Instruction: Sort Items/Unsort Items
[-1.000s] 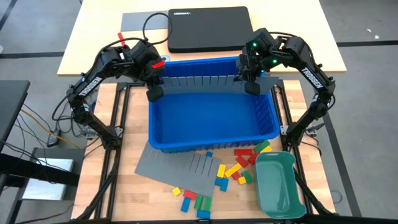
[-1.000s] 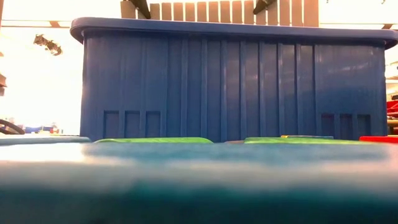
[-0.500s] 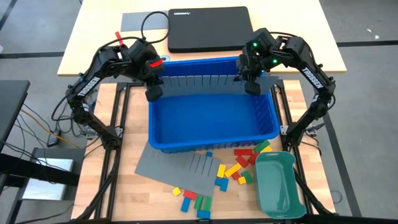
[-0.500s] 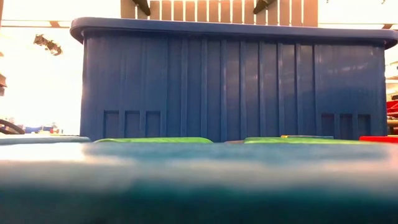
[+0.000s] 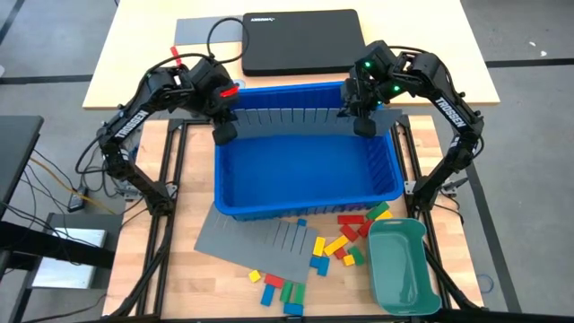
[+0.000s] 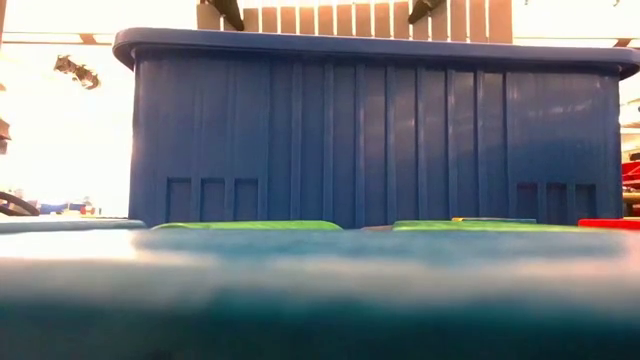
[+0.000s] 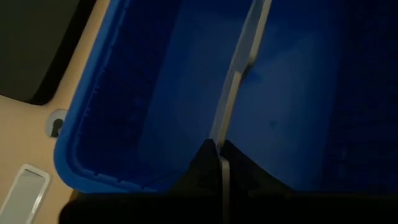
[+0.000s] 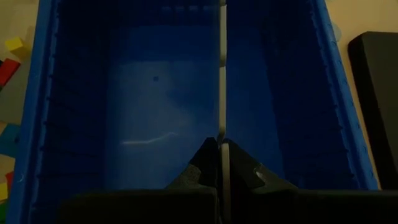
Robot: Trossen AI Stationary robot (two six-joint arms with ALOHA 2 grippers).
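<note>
Left gripper (image 5: 223,133) and right gripper (image 5: 362,125) are each pinched shut on opposite ends of a grey slotted divider (image 5: 291,119), holding it upright across the far part of the blue bin (image 5: 235,184); both wrist views show the thin sheet edge-on, clamped between the fingers. Bin interior looks bare, no blocks visible in it from above or from the wrists. Blocks (image 5: 339,244) all sit on the wooden table (image 5: 188,278) in front of the bin: red, yellow, green, blue, loosely scattered, some touching, a few lying on a second grey divider sheet (image 5: 256,238) that lies flat against the bin's near wall. Teal tray (image 5: 401,265) is just beside the cluster, apparently holding nothing. My read: very early if sorting, since the compartments are only now being set up and no block is placed; if unsorting, nearly done. Materials: bin is rigid ribbed plastic with a rolled rim; dividers are thin flat sheets with comb-like slots; blocks are small hard-edged rectangles; tray is smooth, oblong, rounded corners.
</note>
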